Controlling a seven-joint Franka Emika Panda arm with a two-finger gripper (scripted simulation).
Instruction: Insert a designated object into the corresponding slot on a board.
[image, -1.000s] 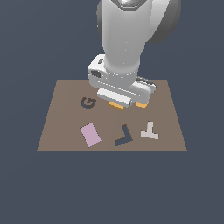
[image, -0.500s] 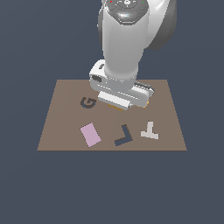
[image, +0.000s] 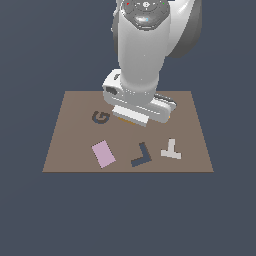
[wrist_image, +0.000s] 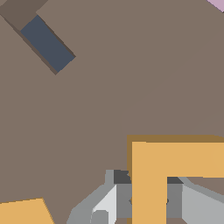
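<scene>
The gripper (wrist_image: 144, 205) straddles one leg of the orange L-shaped piece (wrist_image: 175, 164), though I cannot tell whether its fingers clamp it, and the navy L-shaped slot (image: 141, 155) lies apart on the brown board (image: 75, 107), toward the camera

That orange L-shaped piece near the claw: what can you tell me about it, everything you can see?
The orange L-shaped piece is a flat, plain orange shape with two straight legs meeting at a square corner and slightly darker edges. In the wrist view it sits between the grey fingers of the claw, over the brown board. Whether it rests on the board or is lifted cannot be told. In the exterior view only a sliver of orange shows beneath the arm.
</scene>
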